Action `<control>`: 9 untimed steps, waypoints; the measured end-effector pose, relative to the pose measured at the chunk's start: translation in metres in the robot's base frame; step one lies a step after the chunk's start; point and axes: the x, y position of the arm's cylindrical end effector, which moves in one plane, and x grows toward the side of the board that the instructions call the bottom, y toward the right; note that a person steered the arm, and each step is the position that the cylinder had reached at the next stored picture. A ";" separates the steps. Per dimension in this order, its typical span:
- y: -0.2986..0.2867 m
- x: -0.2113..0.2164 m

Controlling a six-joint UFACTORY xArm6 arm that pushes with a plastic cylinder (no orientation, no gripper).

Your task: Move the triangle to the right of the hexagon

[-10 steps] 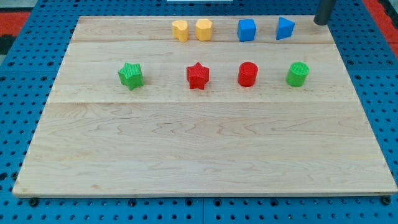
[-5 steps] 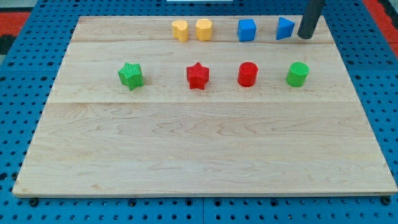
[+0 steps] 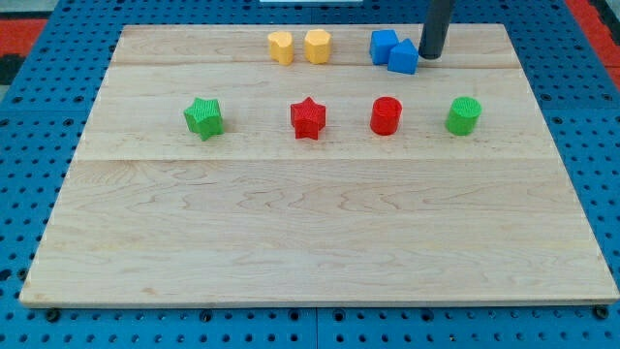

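Note:
The blue triangle (image 3: 404,57) lies near the view's top, pressed against the lower right of a blue cube (image 3: 383,45). My tip (image 3: 431,55) stands right at the triangle's right side, touching or nearly touching it. The yellow hexagon (image 3: 318,46) sits to the left of the blue cube, with a second yellow block (image 3: 280,47) close on its left; that block's shape is unclear. The triangle is to the right of the hexagon, with the blue cube between them.
A row across the board (image 3: 310,233) holds a green star (image 3: 203,117), a red star (image 3: 308,117), a red cylinder (image 3: 386,115) and a green cylinder (image 3: 464,115). The red cylinder lies just below the triangle.
My tip has swept left from the board's top right corner and pushed the blue triangle left and slightly down, up against the blue cube. The other blocks have not moved.

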 end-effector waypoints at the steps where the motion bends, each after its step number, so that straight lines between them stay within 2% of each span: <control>1: -0.026 0.011; 2: -0.096 0.012; 3: -0.114 0.010; 5: -0.111 0.010; 6: -0.086 0.010; 7: -0.085 0.001; 8: -0.109 -0.020; 9: -0.080 -0.031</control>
